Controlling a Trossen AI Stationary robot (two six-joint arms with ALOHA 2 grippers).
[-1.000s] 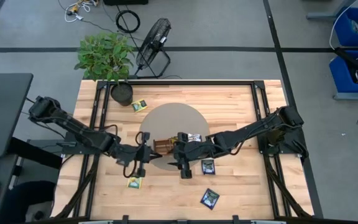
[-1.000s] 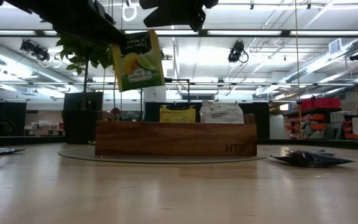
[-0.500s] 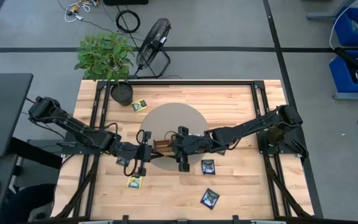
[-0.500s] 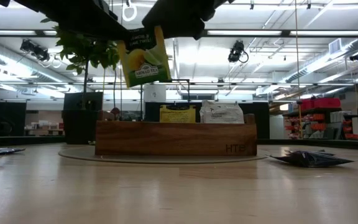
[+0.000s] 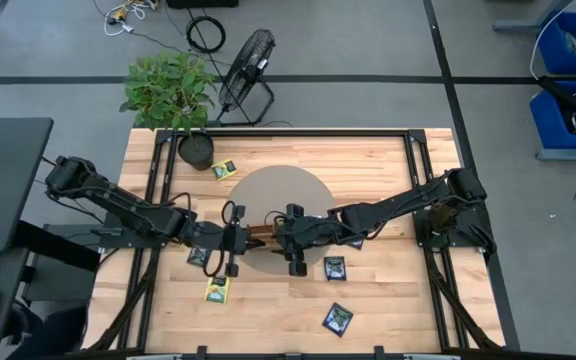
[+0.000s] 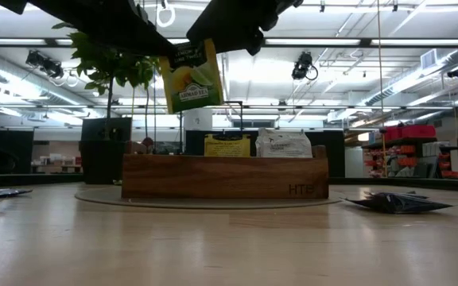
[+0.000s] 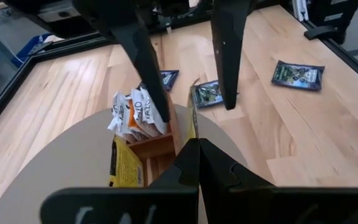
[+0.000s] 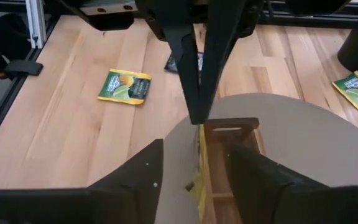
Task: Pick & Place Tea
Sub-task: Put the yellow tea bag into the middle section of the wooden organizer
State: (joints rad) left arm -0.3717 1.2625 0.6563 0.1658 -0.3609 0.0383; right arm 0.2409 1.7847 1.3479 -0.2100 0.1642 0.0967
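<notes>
yellow sachet (image 6: 191, 76) pinched in left hand (image 7: 191, 146), above tray (image 6: 224, 176)

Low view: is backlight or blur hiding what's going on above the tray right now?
Low view: the ceiling lights backlight both arms into black silhouettes, yet the held yellow sachet reads sharp above the wooden tray, and the near tabletop is soft. Left wrist view: the left gripper is dark in the foreground, while the table sachets stay clear. High view: even light, no glare.

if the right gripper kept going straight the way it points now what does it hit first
Most likely the yellow tea sachet hanging edge-on from the shut left gripper, between the right gripper's open fingers. Just past it stands the wooden tray's end wall, though depth is hard to judge.
</notes>
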